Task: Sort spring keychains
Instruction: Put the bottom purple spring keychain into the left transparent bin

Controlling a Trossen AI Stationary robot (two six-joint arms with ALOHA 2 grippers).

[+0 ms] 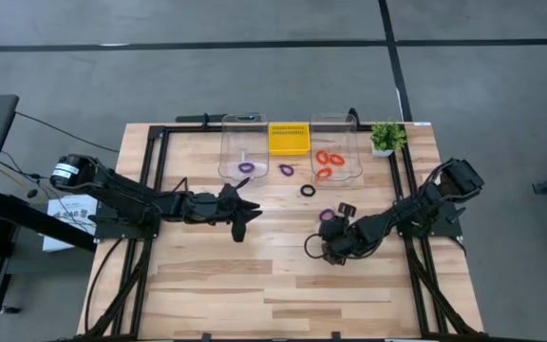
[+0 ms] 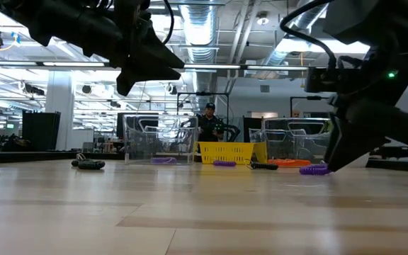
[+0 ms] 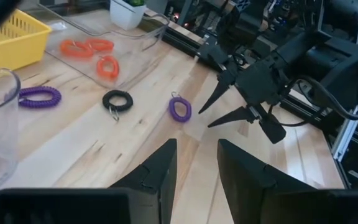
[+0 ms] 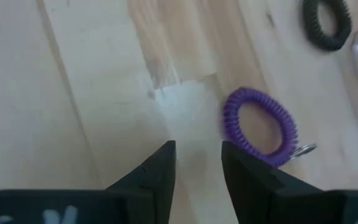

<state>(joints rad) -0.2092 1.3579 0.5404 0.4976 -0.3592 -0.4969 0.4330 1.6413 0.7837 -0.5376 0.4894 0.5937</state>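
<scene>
— Bare tabletop (image 1: 254,285) up front, and on the left the left gripper (image 1: 246,213) hangs over the wood, fingers a little apart, holding nothing.

— Keychains?

— One purple keychain (image 1: 246,167) in the left clear bin (image 1: 242,145), another purple ring (image 1: 286,170) before the yellow basket (image 1: 289,138), a black one (image 1: 308,191) on open wood, orange ones (image 1: 326,163) in the right bin (image 1: 336,148).

— And right?

— Right gripper (image 1: 336,215) sits low, fingers parted and empty, beside a loose purple keychain (image 4: 260,126), not touching.
</scene>
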